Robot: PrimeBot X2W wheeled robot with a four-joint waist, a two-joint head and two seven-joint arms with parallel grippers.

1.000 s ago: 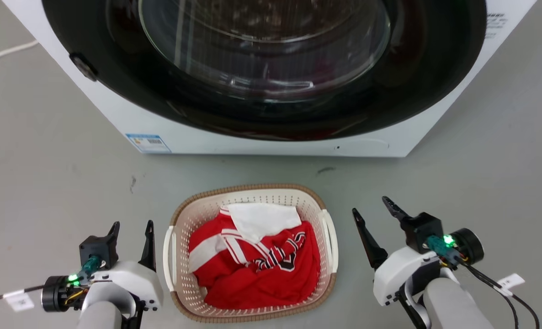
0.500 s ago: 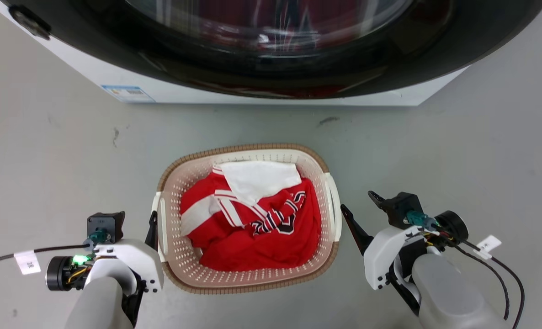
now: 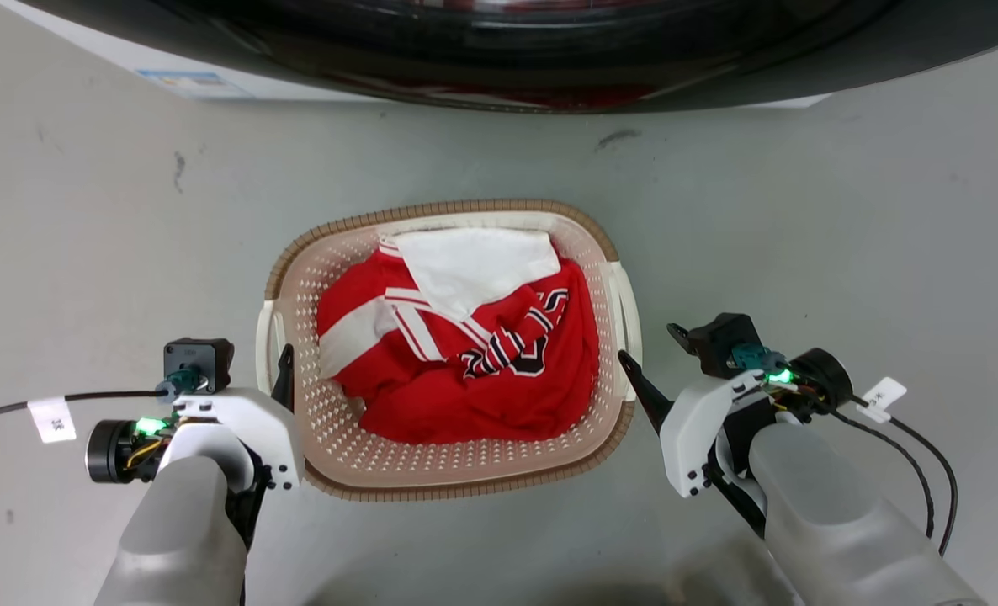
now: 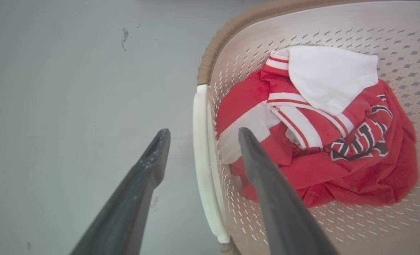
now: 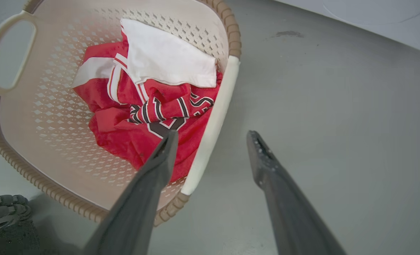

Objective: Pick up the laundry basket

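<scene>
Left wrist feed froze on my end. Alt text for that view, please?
The left gripper is open, with the white handle of the basket lying between its two dark fingers: one finger over the grey floor, the other over the basket's inside. The basket holds a red jersey and a white cloth.

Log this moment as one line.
phase: pre-grasp | left jaws: open, astride left handle | right jaws: open, astride right handle | laundry basket: on floor, holding red jersey
</scene>
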